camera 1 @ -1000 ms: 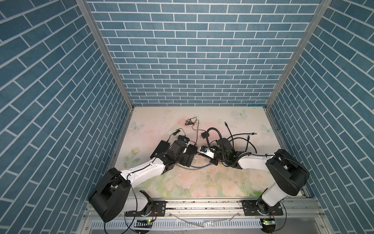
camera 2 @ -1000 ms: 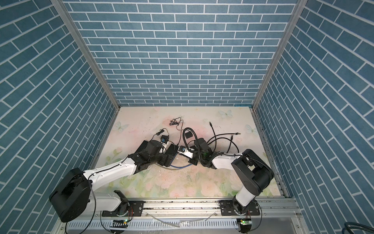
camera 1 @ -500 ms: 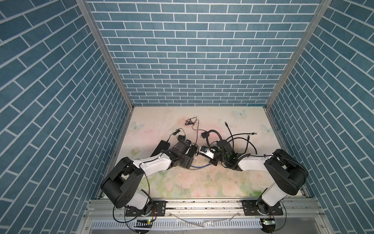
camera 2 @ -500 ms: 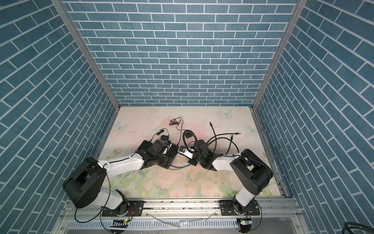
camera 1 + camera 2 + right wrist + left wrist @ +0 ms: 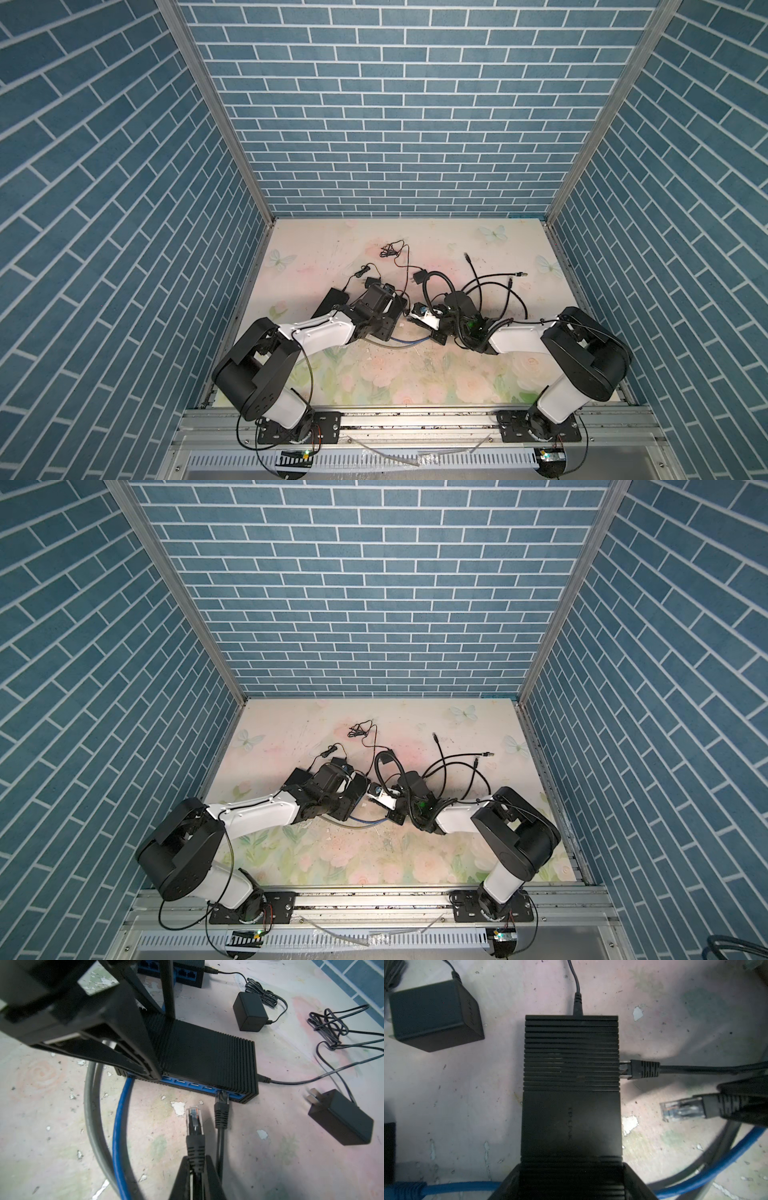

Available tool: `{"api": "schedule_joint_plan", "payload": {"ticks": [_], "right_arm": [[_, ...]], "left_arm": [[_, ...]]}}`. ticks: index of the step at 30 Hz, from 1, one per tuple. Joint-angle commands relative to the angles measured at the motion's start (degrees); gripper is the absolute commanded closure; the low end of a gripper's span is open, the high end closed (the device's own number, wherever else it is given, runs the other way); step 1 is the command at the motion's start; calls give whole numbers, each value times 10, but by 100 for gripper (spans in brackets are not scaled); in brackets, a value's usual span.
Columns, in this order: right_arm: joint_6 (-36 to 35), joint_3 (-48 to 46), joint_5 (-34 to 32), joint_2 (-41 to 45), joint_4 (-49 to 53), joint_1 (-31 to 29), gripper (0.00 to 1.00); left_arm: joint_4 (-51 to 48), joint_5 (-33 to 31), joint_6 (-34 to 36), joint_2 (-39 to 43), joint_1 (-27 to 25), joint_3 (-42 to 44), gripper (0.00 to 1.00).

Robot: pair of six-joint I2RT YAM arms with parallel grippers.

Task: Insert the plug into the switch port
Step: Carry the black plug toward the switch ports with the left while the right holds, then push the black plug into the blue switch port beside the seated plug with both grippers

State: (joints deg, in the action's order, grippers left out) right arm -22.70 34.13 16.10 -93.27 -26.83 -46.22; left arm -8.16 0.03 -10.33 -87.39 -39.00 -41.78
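- right gripper (image 5: 196, 1169) pinching the plug (image 5: 194, 1118) by its boot; plug just short of the switch (image 5: 207, 1053), near a free port (image 5: 193, 1085), beside a seated plug (image 5: 222, 1109)
- left gripper (image 5: 571, 1184) astride the switch; cannot tell whether clamping or merely flanking
- risks: tip striking the blue frame or fouling the seated plug if off line; switch sliding back if loosely held; plug pivoting in the boot grip
- long axis near level, roughly square to the port face; clear tip toward the switch

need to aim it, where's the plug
In the right wrist view the plug is gripped by the right tool, short of the switch, beside the inserted connector.
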Motion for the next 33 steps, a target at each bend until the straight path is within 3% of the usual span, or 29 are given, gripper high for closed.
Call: {"api": "schedule_joint_plan", "payload": {"ticks": [1,15,33], "right_arm": [[22,-10,-22,13,-14,-10,100],[54,-28,-51,-9,-101,-20,100],[51,-46,-49,6,-87,-33,100]], "left_arm": [[3,33,-24,-13,2,2,56],[36,86,-65,14,2,-5,59],[44,83,-71,16,7,-6,59]]}}
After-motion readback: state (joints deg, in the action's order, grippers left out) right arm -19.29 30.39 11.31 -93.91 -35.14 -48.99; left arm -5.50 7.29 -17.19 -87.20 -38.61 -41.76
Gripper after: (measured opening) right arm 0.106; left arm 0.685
